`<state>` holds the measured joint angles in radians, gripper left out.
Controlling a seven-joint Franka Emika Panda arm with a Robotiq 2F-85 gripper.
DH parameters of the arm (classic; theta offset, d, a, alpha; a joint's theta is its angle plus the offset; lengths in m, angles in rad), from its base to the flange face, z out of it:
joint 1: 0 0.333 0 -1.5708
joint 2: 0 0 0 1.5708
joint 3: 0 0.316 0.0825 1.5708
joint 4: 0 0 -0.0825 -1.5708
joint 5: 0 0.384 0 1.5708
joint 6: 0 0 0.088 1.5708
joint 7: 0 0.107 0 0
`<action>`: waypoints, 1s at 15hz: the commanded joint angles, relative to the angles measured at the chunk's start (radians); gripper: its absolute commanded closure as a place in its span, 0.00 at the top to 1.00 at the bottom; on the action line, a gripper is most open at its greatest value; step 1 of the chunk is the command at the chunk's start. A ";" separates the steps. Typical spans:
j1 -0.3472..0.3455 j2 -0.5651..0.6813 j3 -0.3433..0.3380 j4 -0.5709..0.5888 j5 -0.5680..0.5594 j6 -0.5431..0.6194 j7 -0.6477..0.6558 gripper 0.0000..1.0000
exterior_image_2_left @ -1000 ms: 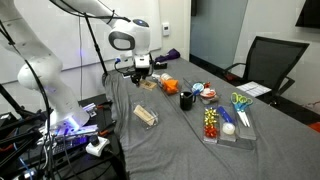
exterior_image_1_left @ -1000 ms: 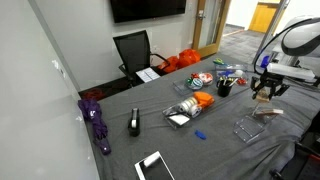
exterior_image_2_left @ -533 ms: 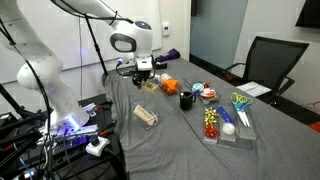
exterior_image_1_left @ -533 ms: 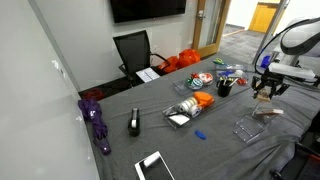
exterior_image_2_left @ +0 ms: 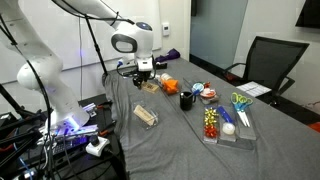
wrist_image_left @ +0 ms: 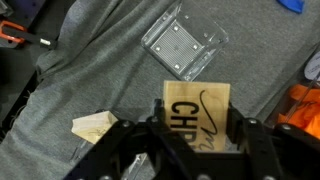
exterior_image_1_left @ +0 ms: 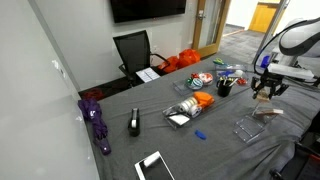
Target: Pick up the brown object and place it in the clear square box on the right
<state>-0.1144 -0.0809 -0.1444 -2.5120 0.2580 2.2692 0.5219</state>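
The brown object (wrist_image_left: 197,104) is a flat tan wooden block with black lettering. In the wrist view it sits between my two fingers, which press on both of its long sides. My gripper (wrist_image_left: 197,128) is shut on it, well above the grey table near the table's end in both exterior views (exterior_image_1_left: 266,93) (exterior_image_2_left: 143,76). The clear square box (wrist_image_left: 183,45) lies empty on the cloth just beyond the block; it also shows in both exterior views (exterior_image_1_left: 248,128) (exterior_image_2_left: 147,117).
A second pale wood piece (wrist_image_left: 95,127) lies beside my fingers. An orange bundle (exterior_image_1_left: 203,100) (exterior_image_2_left: 168,85), a black cup (exterior_image_1_left: 225,88) (exterior_image_2_left: 187,101) and a clear tray of small items (exterior_image_2_left: 225,125) lie nearby. The table edge is close.
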 commanded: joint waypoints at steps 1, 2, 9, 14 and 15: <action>-0.015 0.022 0.002 0.028 0.010 -0.033 -0.035 0.32; -0.015 0.024 0.001 0.028 0.010 -0.033 -0.035 0.32; -0.017 0.023 0.000 0.027 0.009 -0.032 -0.035 0.76; -0.011 0.011 0.010 0.009 0.000 -0.002 -0.004 0.81; -0.011 0.011 0.010 0.010 0.000 -0.002 -0.004 0.84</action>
<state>-0.1158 -0.0702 -0.1445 -2.5035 0.2577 2.2693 0.5182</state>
